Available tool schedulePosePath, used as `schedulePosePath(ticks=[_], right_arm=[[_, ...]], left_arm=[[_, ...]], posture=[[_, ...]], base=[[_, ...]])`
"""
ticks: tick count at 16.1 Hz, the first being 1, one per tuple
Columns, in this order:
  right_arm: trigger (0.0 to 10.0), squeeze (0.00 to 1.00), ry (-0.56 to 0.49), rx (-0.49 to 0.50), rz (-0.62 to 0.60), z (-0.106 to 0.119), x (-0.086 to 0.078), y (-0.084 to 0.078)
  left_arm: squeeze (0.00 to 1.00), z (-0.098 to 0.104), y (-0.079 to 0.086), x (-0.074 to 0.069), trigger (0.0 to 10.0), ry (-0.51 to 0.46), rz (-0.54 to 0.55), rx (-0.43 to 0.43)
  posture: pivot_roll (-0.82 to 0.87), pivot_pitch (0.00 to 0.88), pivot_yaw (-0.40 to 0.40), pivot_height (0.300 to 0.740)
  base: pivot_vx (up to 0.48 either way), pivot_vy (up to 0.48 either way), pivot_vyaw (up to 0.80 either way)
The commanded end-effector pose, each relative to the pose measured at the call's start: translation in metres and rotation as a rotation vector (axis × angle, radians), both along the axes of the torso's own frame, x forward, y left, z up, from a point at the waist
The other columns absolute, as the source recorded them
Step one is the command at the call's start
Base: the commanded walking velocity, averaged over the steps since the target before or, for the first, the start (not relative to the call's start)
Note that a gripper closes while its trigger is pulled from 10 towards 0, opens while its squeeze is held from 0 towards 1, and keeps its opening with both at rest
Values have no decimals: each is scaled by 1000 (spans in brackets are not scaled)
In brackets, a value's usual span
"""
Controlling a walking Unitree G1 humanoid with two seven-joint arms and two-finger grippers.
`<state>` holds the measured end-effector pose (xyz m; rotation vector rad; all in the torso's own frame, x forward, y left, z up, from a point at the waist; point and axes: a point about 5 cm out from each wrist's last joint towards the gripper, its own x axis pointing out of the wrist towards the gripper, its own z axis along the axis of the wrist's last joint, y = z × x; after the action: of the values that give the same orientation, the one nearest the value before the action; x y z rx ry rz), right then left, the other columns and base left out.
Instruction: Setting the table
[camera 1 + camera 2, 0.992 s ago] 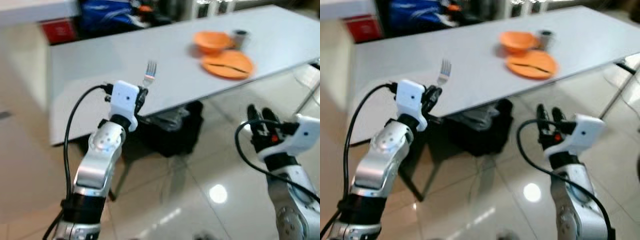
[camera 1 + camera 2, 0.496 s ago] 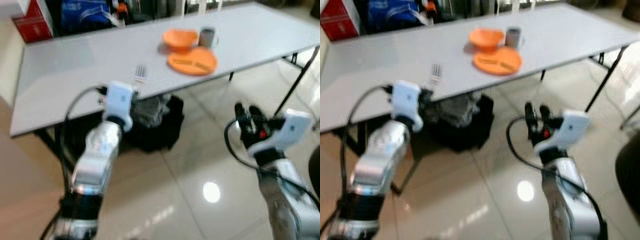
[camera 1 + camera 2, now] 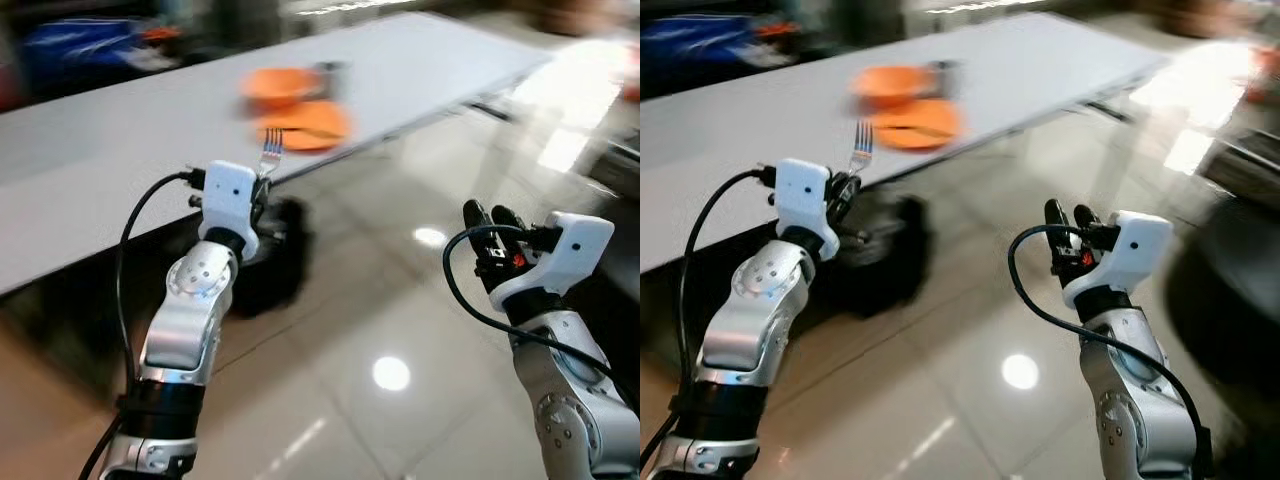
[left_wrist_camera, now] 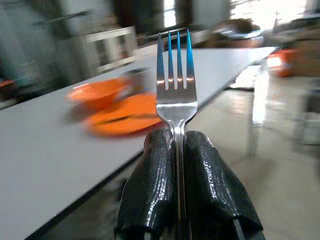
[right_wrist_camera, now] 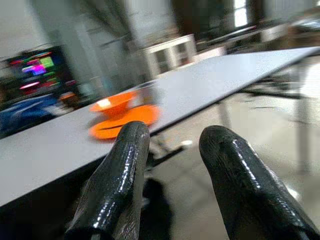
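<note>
Your left end effector (image 4: 176, 150) is clamped on a fork (image 4: 176, 85), held upright with tines up, short of the long grey desk (image 3: 120, 140). On the desk sit an orange plate (image 3: 302, 124) and, just behind it, an orange bowl (image 3: 272, 85); both are blurred. Your right end effector (image 5: 172, 150) is raised over the floor, fingers apart, holding nothing. The fork is not yet placed; carrying it to the plate remains.

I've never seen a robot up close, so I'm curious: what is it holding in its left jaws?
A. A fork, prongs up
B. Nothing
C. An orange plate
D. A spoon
A. The left gripper is shut on the handle of a metal fork, its prongs pointing up.
</note>
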<state>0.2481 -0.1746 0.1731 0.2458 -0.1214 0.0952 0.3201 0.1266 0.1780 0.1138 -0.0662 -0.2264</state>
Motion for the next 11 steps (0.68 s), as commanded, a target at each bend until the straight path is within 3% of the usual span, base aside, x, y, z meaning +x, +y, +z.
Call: schedulePosePath(ticks=[1,3,11], right_arm=[[10000,0,8,-4,-18,1,4,-3],[10000,0,5,-5,-16,1,5,-3],[10000,0,-3,-15,32,2,8,2]], left_arm=[[0,7,-5,3,10000,-25,-23,-5],[0,9,-6,3,10000,-29,-29,-6],[0,16,1,8,10000,-54,-6,4]], posture=[[-1,9,52,740],[-3,8,54,740],[9,0,61,740]], base=[[292,0,-800],[300,0,-613],[380,0,0]])
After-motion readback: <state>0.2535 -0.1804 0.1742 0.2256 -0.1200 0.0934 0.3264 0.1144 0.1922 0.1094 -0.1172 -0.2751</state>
